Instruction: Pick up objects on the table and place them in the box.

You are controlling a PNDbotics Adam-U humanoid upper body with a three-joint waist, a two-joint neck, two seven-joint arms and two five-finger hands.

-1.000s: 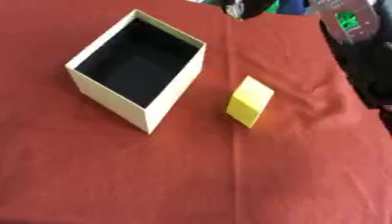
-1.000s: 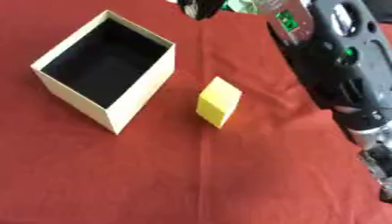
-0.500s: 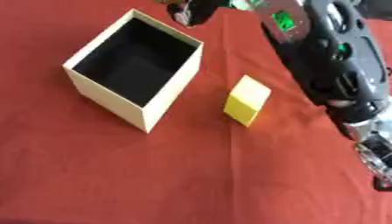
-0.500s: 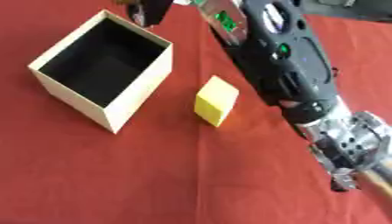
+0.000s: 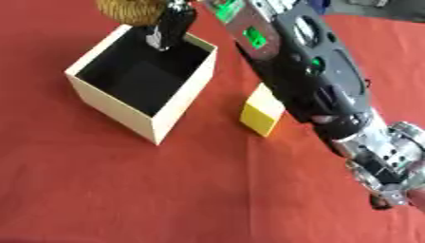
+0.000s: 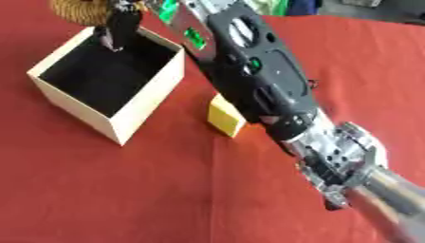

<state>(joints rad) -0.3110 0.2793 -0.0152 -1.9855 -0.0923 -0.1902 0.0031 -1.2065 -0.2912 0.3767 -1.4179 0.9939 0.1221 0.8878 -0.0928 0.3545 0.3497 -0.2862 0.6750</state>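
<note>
Since the earlier frame, the right arm had swung across from the right, carrying a brown woven object (image 5: 133, 10) to the box's far edge. From the left eye, the right hand (image 5: 170, 21) had its fingers (image 5: 159, 39) curled round that object, tips over the black-lined cream box (image 5: 179, 110). From the right eye, the yellow block (image 6: 222, 119) sat on the red desk (image 6: 149, 190), nearer the camera than the fingers, beside the box.
</note>
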